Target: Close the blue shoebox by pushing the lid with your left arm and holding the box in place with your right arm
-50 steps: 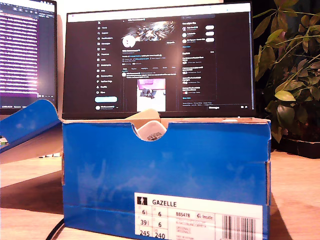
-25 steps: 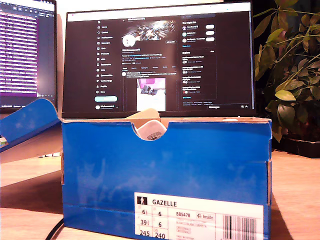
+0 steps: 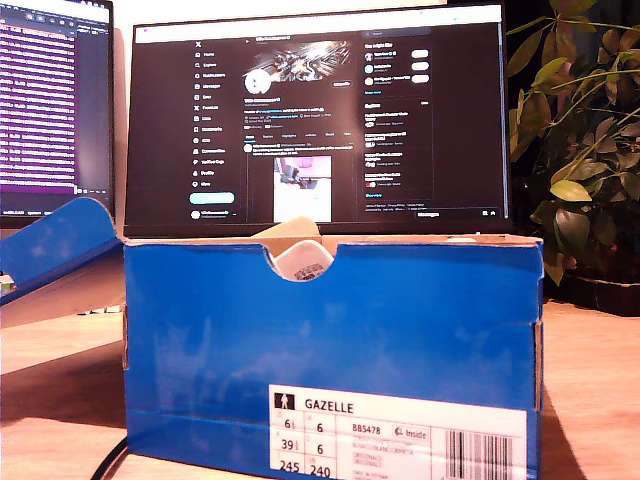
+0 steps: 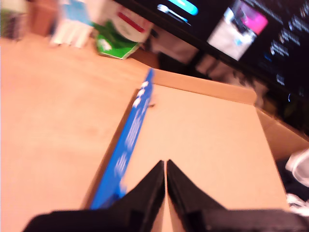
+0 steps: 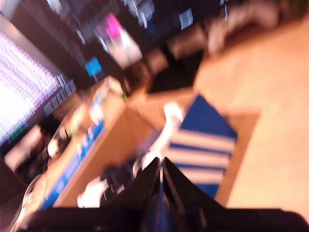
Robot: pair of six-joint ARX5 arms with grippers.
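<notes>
The blue shoebox (image 3: 330,340) sits right up against the exterior camera on the wooden desk (image 3: 50,350), filling most of that view. Its white size label (image 3: 395,432) reads "GAZELLE", "BB5478" and "Inside", with 6, 39 and 245/240 plus a barcode, cut off at the bottom edge. No arms show up there at all, only the wrist cams catch them.

My first gripper (image 4: 165,166) has its jaws pressed together with nothing between them, hovering over the brown inside of the open lid (image 4: 203,140). My second gripper (image 5: 161,164) is closed up too, above the box's striped side; that shot is very blurry, so I can't tell if it touches.

In the exterior view the lid (image 3: 55,245) hangs out to the left. A white bit (image 3: 300,260) peeks through the rim notch. Behind it stand a monitor (image 3: 320,120), text too small to read, and a plant (image 3: 580,140) at right.
</notes>
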